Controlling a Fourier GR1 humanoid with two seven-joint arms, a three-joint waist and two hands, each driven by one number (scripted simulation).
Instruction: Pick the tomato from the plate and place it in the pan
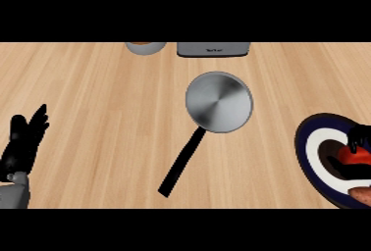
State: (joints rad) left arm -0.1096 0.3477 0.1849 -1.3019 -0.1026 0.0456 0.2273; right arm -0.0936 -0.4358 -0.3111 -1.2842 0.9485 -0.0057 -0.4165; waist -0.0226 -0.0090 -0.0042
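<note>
1. Right robot hand (356, 137) is seen at the right edge of the head view, over the plate (301, 147); its fingers and thumb are curled round the tomato (354, 157).
2. Tomato is located on the plate's inner part; it is partly hidden by the black fingers.
3. Pan (219, 102) is placed at the middle of the table (94, 83), left of the plate and apart from it; its black handle (181, 162) is pointed toward the lower left.
4. Left robot hand (22, 142) is rested at the left edge, held wide with fingers up.
5. Grey appliance (214, 49) and cup (145, 47) are set at the far edge.
</note>
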